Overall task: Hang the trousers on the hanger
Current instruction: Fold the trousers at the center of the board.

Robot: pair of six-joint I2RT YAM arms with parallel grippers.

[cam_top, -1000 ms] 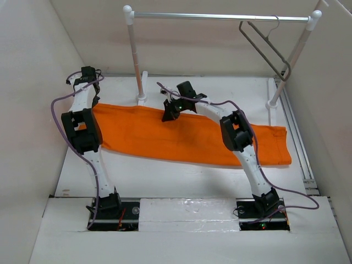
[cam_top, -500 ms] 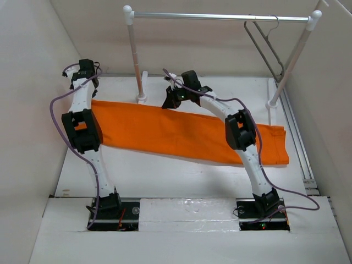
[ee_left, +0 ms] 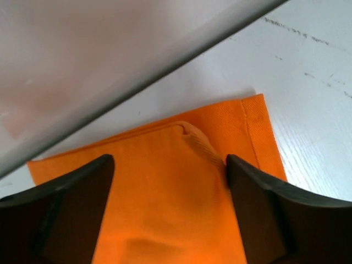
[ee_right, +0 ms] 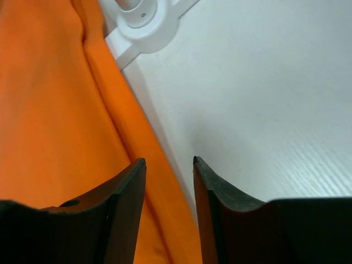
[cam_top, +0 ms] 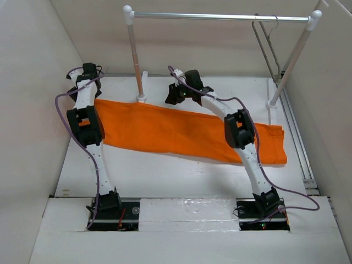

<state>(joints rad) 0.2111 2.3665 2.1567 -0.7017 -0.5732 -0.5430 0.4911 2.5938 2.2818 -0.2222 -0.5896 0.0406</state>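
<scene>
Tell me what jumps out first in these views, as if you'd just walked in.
The bright orange trousers grab the eye, spread flat across the white table from left to right. Both hands are open at their far edge: the left hand over the left corner, the right hand near the foot of the left post. The hanger hangs bare at the right end of the silver rail.

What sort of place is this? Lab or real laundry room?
Probably a lab test cell: plain white walls box in the table, left arm and right arm are bolted to its edge, and a tabletop garment rail holds one hanger.
</scene>
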